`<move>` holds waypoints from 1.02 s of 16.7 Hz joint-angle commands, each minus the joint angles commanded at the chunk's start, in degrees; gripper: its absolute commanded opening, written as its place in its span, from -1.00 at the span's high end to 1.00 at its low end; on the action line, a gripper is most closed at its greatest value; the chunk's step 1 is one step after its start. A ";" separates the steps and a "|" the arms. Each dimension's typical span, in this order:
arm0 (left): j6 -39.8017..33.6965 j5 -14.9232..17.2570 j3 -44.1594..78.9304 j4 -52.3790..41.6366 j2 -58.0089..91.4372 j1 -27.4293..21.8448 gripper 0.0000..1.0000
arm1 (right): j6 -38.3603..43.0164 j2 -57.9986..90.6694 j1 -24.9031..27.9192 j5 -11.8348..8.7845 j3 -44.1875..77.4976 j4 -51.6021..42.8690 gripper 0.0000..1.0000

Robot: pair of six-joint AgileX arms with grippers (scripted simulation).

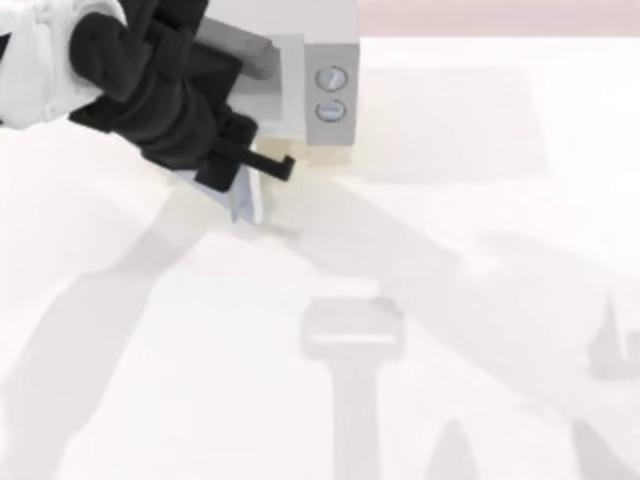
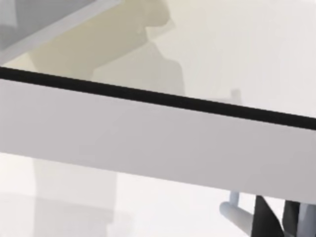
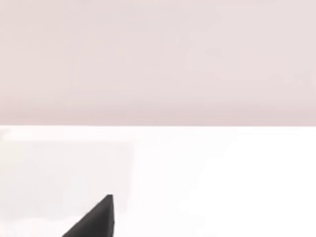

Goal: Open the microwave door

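At the upper left of the top view, the left arm reached down over the front of the microwave [image 1: 320, 60], which sat at the upper middle of the white surface [image 1: 450, 250]. Its 2 round knobs [image 1: 331, 93] faced the camera. The left pincer [image 1: 262, 166] hung just below the microwave's front, and the microwave door [image 1: 245, 200] showed only as a thin pale sliver jutting out below it, swung away from the body so the grey interior beside the knobs lay exposed. I could not tell whether the pincer was clenched or released.

Across the left wrist view, the door ran as a broad light-grey band with a dark edge, and the grey cavity lay in the upper left of the frame. A pale bar, probably the handle [image 2: 236, 217], appeared at the lower right beside dark finger parts.

Low in the right wrist view, only a dark fingertip showed at the lower left over bare surface; that arm looked parked.

The opening swing seemed in hand, the door partly open. The next move would call for pulling further along the door's arc.
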 joint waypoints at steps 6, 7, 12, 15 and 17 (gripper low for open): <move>6.16 3.11 -2.69 -0.76 -2.02 2.43 1.00 | 0.00 0.00 0.00 0.00 0.00 0.00 -1.00; 7.56 3.85 -3.25 -0.89 -2.51 2.99 1.00 | 0.00 0.00 0.00 0.00 0.00 0.00 -1.00; 9.35 4.91 -3.53 -0.59 -3.67 3.72 1.00 | 0.00 0.00 0.00 0.00 0.00 0.00 -1.00; 9.35 4.91 -3.53 -0.59 -3.67 3.72 1.00 | 0.00 0.00 0.00 0.00 0.00 0.00 -1.00; 9.35 4.91 -3.53 -0.59 -3.67 3.72 1.00 | 0.00 0.00 0.00 0.00 0.00 0.00 -1.00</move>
